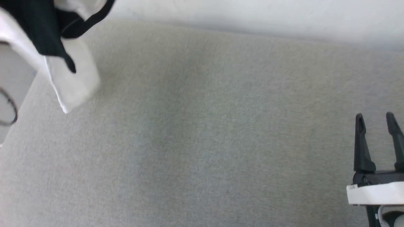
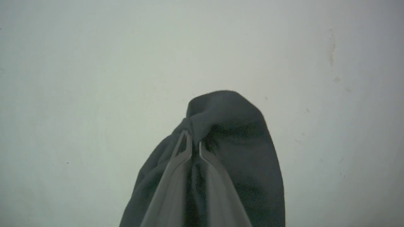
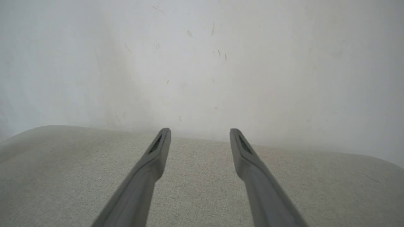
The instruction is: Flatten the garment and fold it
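- right gripper (image 1: pixel 374 117) is closest, low right in the head view, fingers spread wide with nothing between them, over the grey cushion (image 1: pixel 202 132)
- the garment (image 1: pixel 74 82) is off at the far left, well apart from that gripper, with a stretch of bare cushion between them
- it's bunched and dangling, long axis roughly downward, white flap lowest, black above; can't tell if it touches the cushion
- left gripper (image 2: pixel 193 140) has it: fingers pinched nearly together on dark cloth
- my guess: the right arm needs to cross leftward for a free edge
- pale wall (image 1: pixel 252 12) behind it all
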You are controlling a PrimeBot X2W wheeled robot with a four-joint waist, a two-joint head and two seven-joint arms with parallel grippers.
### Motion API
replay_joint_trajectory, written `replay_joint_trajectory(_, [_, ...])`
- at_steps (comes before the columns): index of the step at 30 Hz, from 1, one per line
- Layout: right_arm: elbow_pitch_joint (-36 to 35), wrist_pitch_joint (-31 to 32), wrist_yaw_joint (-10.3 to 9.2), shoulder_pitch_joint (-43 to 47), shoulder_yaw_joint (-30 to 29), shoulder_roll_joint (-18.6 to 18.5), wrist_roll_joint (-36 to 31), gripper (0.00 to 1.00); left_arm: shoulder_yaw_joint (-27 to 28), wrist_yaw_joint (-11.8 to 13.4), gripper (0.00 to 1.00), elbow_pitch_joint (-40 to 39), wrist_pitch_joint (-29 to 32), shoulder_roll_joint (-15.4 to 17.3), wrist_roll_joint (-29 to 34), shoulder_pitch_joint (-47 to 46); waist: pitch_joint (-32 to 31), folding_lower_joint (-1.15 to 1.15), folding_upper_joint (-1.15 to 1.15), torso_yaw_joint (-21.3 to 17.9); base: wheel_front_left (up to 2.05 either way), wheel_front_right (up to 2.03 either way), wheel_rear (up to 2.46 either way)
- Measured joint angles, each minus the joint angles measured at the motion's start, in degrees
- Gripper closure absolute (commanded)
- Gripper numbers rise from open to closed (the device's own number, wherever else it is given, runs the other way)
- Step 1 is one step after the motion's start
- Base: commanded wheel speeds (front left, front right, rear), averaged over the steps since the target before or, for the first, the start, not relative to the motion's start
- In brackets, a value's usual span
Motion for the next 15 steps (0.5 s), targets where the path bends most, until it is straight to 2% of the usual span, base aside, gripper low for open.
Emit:
replay_joint_trajectory(7, [2.87,-1.88,0.00,1.72,-0.66,0.01,2.04,0.00,-3.43,1.52,1.00,-4.82,2.14,-6.46,-1.57,-6.80,-4.70,0.00,0.00,-2.63,0.00,0.00,0.00])
replay_joint_trajectory(15, [3.81,-2.93,0.00,2.77,-2.20,0.00,3.21,0.00,-10.34,2.04,1.00,-10.15,6.58,-14.24,-4.00,-7.77,-8.18,0.01,0.00,-6.97,0.00,0.00,0.00])
